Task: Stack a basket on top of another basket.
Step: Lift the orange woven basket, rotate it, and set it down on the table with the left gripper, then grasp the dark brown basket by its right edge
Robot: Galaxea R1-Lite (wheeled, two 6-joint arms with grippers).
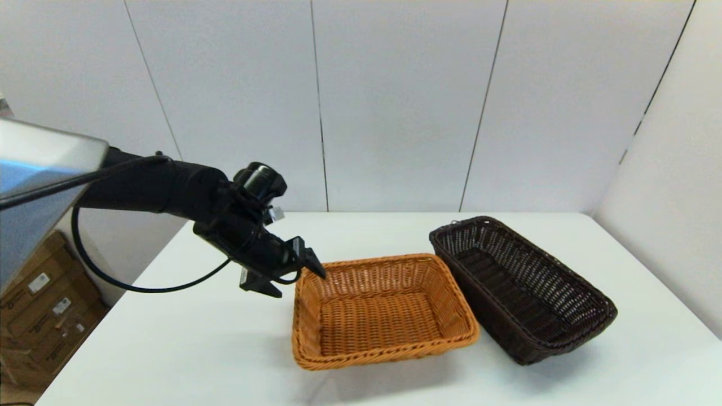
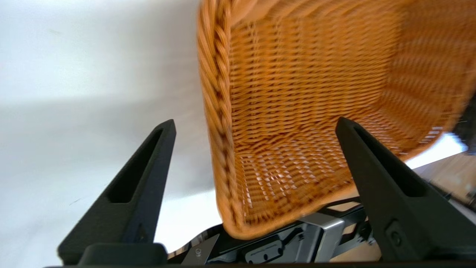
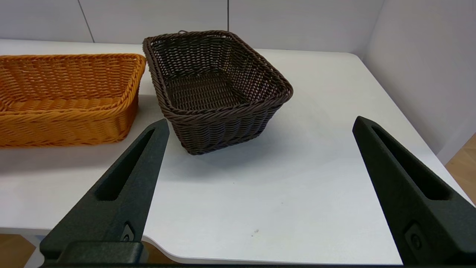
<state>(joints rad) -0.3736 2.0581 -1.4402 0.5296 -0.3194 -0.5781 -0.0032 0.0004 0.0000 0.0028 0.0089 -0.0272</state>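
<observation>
- Head view: the orange basket [image 1: 383,311] sits mid-table toward the front edge, with the dark basket [image 1: 522,287] just beside it on the right, angled toward the table's [image 1: 169,349] right edge. The left gripper [image 1: 293,276] hangs at the orange basket's back left corner
- Left wrist view: its fingers [image 2: 130,197] are spread wide, one outside the braided rim, one over the inside
- Right wrist view: the right gripper [image 3: 256,186] hovers at the front edge, fingers wide apart, holding nothing
</observation>
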